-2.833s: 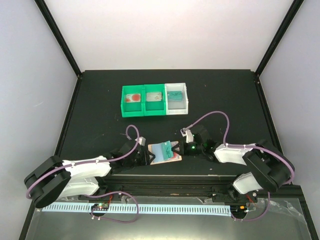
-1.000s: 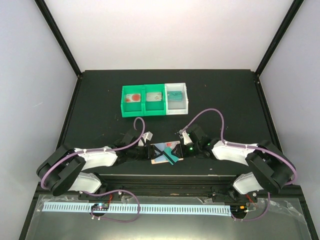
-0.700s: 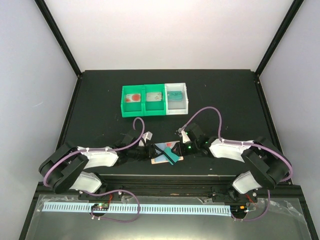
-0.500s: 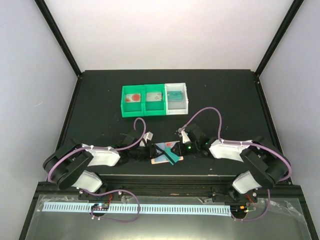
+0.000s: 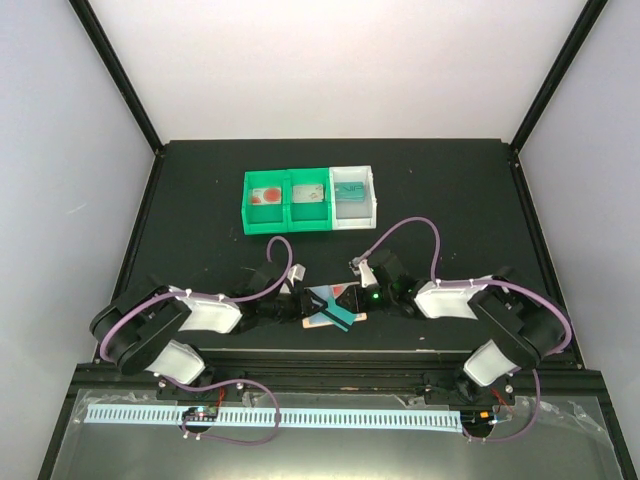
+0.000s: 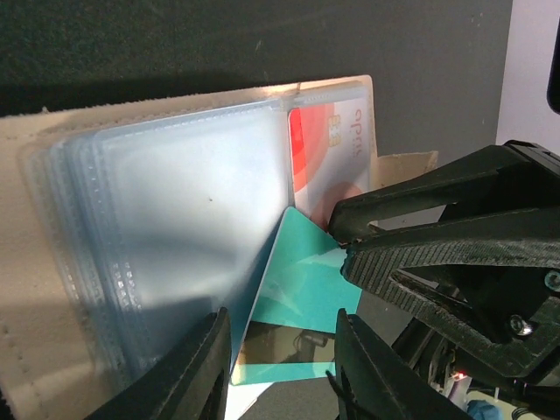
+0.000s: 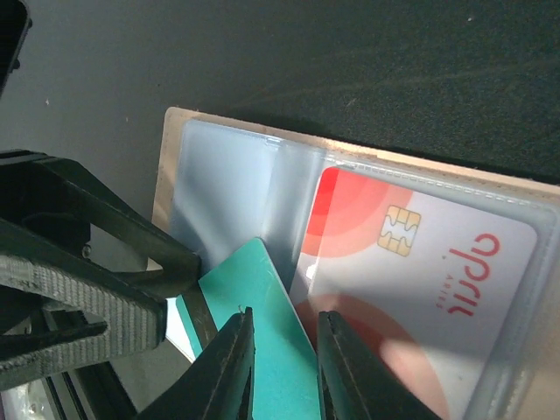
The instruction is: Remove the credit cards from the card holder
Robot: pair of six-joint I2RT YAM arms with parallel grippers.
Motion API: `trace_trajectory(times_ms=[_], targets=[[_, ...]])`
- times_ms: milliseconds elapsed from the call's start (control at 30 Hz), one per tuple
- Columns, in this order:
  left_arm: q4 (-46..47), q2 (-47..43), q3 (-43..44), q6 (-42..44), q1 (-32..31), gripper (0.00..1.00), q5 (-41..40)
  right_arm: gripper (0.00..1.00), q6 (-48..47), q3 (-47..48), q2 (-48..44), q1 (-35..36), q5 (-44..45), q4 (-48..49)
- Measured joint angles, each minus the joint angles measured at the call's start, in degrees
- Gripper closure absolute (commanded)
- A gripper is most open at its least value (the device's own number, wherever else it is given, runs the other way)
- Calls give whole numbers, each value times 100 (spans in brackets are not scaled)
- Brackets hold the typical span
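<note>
The tan card holder (image 5: 320, 302) is laid open, with the green and white bins (image 5: 287, 224) beyond it. A teal card (image 6: 302, 297) is seen partly out of its clear sleeves, and a red-and-white card (image 7: 420, 289) is sleeved inside. At its left, the left gripper (image 6: 282, 350) is held with fingers apart over the teal card. At its right, the right gripper (image 7: 284, 328) is nearly closed there; whether it is gripping cannot be told.

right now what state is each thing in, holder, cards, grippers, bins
card holder: lying open, clear sleeves fanned
teal card: partly out of the holder, askew
red and white card: inside its clear sleeve
right gripper: jaws partly closed at the teal card's edge
left gripper: fingers apart either side of the teal card, grip unclear
bins: each with a card inside
</note>
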Motion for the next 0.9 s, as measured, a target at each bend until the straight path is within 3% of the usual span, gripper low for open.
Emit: trace_trajectory(times_ms=[267, 500, 700, 900], targets=[[168, 90, -55, -79, -66, 64, 9, 75, 105, -31, -20, 15, 39, 57], [168, 90, -55, -68, -66, 64, 28, 69, 348, -57, -863, 20, 350, -737], [208, 101, -74, -70, -68, 64, 79, 66, 1257, -852, -1744, 22, 485, -417], [256, 107, -103, -83, -79, 65, 173, 69, 2138, -1578, -1858, 52, 579, 90]])
